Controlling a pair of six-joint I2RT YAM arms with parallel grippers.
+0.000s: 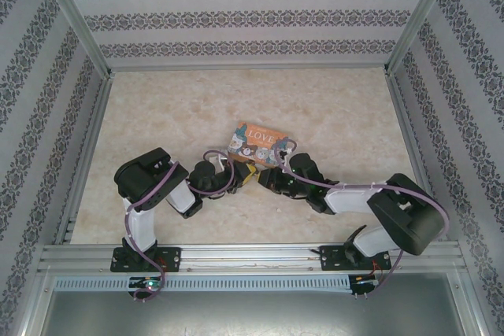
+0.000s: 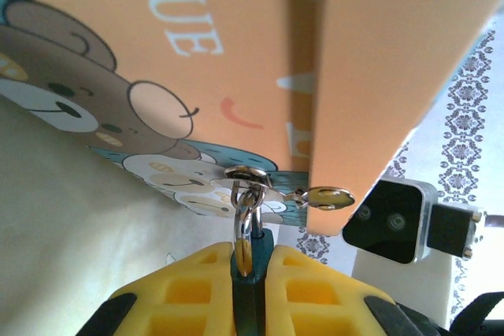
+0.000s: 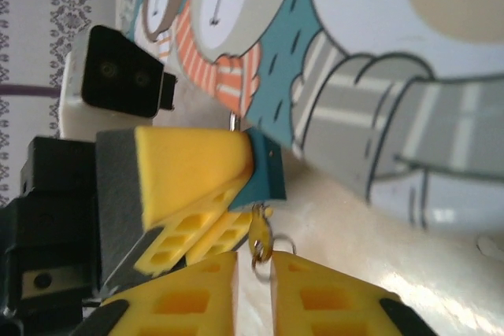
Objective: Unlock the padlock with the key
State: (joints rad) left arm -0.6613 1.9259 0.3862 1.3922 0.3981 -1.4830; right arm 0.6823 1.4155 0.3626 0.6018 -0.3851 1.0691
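The teal padlock [image 2: 253,289] hangs by its silvery shackle [image 2: 246,222] from the hasp of the colourful tin [image 2: 197,53]. My left gripper [image 2: 252,253] is shut on the padlock's body, one yellow finger on each side. From the right wrist, the padlock [image 3: 268,175] shows beside the left fingers [image 3: 193,167]. The small key [image 3: 258,240] with its ring sticks out of the padlock's bottom. My right gripper [image 3: 253,261] has its tips on either side of the key, with a narrow gap showing. From above, both grippers [image 1: 246,176] [image 1: 266,179] meet at the tin's near edge.
The tin [image 1: 256,141] lies mid-table on the marbled tabletop [image 1: 173,123]. Patterned walls and aluminium frame posts [image 1: 75,17] close in the sides and back. The right wrist's camera housing [image 2: 394,222] sits close beside the tin's corner.
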